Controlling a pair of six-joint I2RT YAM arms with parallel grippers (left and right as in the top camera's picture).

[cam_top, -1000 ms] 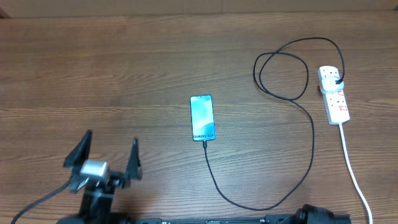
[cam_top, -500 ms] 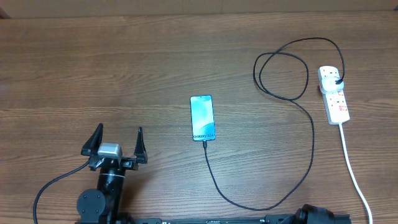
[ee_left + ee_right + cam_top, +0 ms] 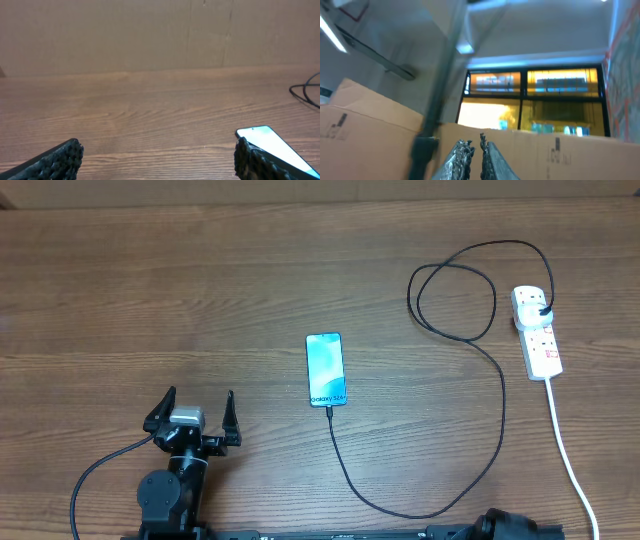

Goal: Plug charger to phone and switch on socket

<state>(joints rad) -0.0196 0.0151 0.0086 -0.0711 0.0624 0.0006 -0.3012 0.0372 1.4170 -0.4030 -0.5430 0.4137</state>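
Note:
The phone [image 3: 325, 369] lies screen up at the table's middle, its teal screen lit; its corner also shows in the left wrist view [image 3: 272, 145]. The black charger cable [image 3: 500, 410] runs from the phone's near end [image 3: 329, 408], loops right and back, and its black plug [image 3: 543, 308] sits in the white socket strip [image 3: 537, 332] at the far right. My left gripper [image 3: 195, 402] is open and empty, left of the phone and nearer the front edge [image 3: 157, 150]. My right gripper [image 3: 474, 142] points up at the ceiling with its fingers nearly together, holding nothing.
The socket's white cord [image 3: 570, 450] runs down to the front right edge. The right arm's base [image 3: 505, 526] sits at the front edge. A cardboard wall [image 3: 150, 35] stands behind the table.
My left gripper has moved right and turned to face straight away from the front edge. The phone, cable and socket have not moved.

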